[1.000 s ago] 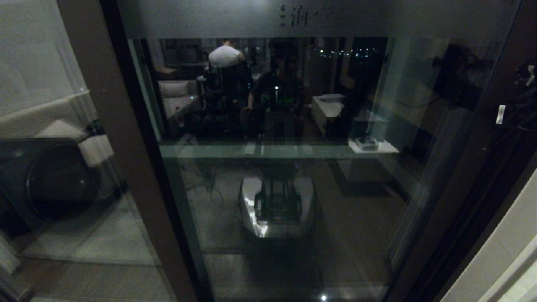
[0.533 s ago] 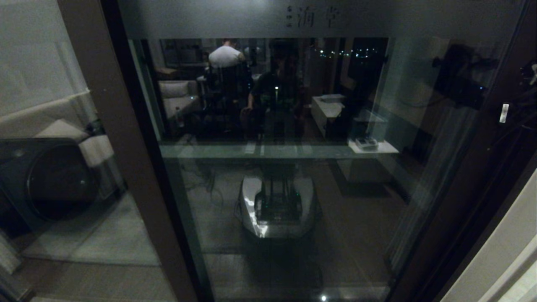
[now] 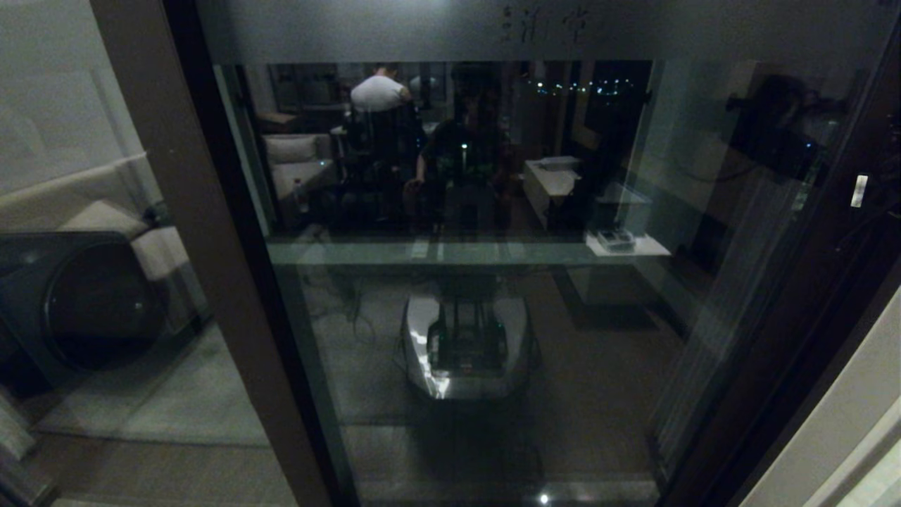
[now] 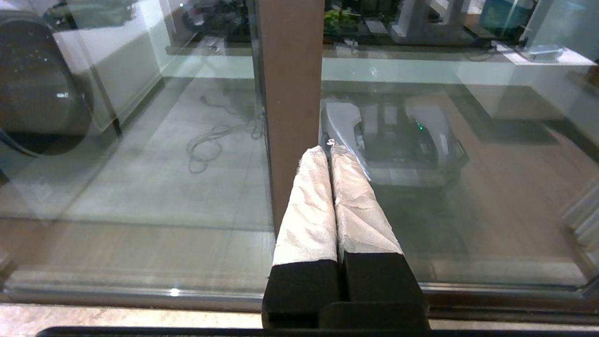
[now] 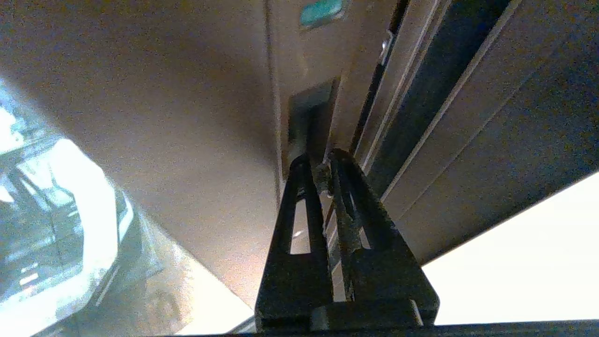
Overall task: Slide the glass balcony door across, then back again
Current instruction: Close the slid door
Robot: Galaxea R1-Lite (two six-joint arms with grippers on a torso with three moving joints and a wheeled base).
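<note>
The glass balcony door (image 3: 493, 317) fills the head view, with characters on its frosted top band (image 3: 538, 24). Its dark right stile (image 3: 838, 232), bearing a small white sticker (image 3: 859, 190), stands near the right jamb. In the right wrist view my right gripper (image 5: 320, 161) is shut, its black tips at the narrow recessed handle (image 5: 311, 112) in the brown stile (image 5: 187, 117). My left gripper (image 4: 330, 150), white-wrapped fingers (image 4: 309, 206) pressed together and holding nothing, hangs low in front of a brown upright frame (image 4: 290, 70). Neither gripper shows clearly in the head view.
Left of the brown upright (image 3: 176, 211) is a fixed glass panel with a dark round-fronted machine (image 3: 91, 303) behind it. A pale wall or jamb (image 3: 845, 436) lies at the lower right. The floor track (image 4: 140, 295) runs below the glass. My base is mirrored in the glass (image 3: 464, 345).
The door has slid steadily to the right: the characters on the frosted band and the white sticker on the stile have both shifted rightward. The brown upright on the left stays put.
</note>
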